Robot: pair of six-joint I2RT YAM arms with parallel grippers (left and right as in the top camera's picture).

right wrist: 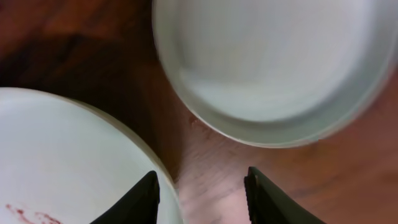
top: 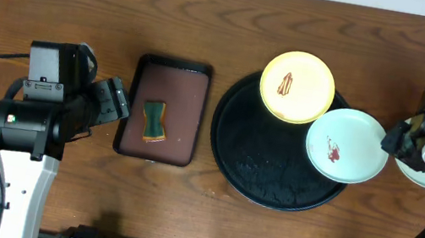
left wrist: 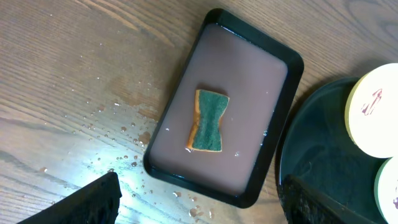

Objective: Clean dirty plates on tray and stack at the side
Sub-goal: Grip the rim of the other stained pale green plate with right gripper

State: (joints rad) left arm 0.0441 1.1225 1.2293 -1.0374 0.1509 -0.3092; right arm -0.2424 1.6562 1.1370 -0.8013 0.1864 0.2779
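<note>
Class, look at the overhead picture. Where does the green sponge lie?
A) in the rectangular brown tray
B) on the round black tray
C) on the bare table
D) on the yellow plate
A: the green sponge lies inside the rectangular brown tray, which sits to the left of the round black tray in that view.

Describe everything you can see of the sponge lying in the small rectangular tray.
The sponge is small and pinched in at the waist, like a bow tie. Its dark green scouring face is up, and an orange-yellow layer shows along one long edge. It lies flat near the middle of the rectangular tray, whose brown floor looks glossy and wet. Only that tray touches it; nothing holds or presses it.
</note>
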